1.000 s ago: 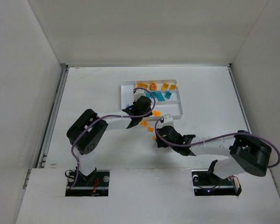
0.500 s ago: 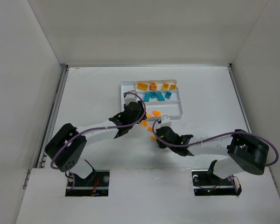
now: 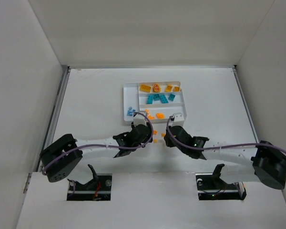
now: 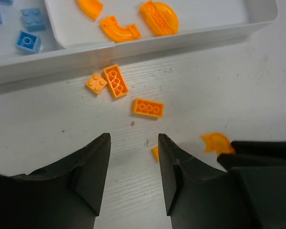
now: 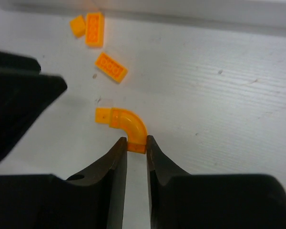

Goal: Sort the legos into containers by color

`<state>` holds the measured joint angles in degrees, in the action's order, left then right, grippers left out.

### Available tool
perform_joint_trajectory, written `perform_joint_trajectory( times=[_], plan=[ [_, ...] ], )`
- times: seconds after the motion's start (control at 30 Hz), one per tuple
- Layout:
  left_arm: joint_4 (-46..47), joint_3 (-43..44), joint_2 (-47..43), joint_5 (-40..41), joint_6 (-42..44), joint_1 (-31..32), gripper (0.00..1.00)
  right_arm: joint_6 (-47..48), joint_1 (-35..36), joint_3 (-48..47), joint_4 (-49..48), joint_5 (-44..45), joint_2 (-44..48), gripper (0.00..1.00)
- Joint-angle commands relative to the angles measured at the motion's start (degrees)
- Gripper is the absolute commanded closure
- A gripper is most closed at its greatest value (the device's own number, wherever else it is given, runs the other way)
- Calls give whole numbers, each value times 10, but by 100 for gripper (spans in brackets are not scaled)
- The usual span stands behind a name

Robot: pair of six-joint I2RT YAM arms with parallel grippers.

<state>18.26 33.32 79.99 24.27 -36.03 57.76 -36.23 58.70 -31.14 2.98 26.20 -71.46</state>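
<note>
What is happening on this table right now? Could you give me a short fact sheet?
Container: white tray with four sections
In the tray: light blue bricks, teal bricks, yellow-orange bricks, orange curved pieces, each colour in its own section
Loose on the table: four orange bricks beside the tray
Right end effector: shut on one end of a curved orange piece
Left end effector: open, holding nothing

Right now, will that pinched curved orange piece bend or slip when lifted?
Probably rigid: the curved orange piece holds its arc between the right fingers. Gripped only at one end, it may pivot. Tiny, so likely light.
</note>
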Motion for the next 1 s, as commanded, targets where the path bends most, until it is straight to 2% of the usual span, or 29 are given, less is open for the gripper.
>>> perform_joint_trajectory(
  times=[0.0, 0.27, 0.5, 0.57, 0.7, 0.77, 0.97],
  plan=[
    [23, -6, -4, 17, -4, 23, 58, 18, -40, -26, -11, 11, 19, 86],
    [30, 16, 36, 33, -11, 70, 56, 77, -149, -110, -63, -30, -57, 85],
    [30, 32, 76, 64, -11, 93, 57, 109, -199, -183, -75, -33, -152, 83],
    [30, 39, 90, 67, -8, 98, 57, 110, -202, -190, -76, -29, -162, 75],
    [29, 52, 112, 66, -12, 102, 57, 104, -199, -178, -94, -11, -150, 49],
    [29, 58, 122, 68, -12, 103, 57, 100, -199, -159, -111, -11, -135, 47],
    [20, 74, 144, 101, -9, 108, 64, 62, -175, -85, -138, -9, -77, 48]
  ],
)
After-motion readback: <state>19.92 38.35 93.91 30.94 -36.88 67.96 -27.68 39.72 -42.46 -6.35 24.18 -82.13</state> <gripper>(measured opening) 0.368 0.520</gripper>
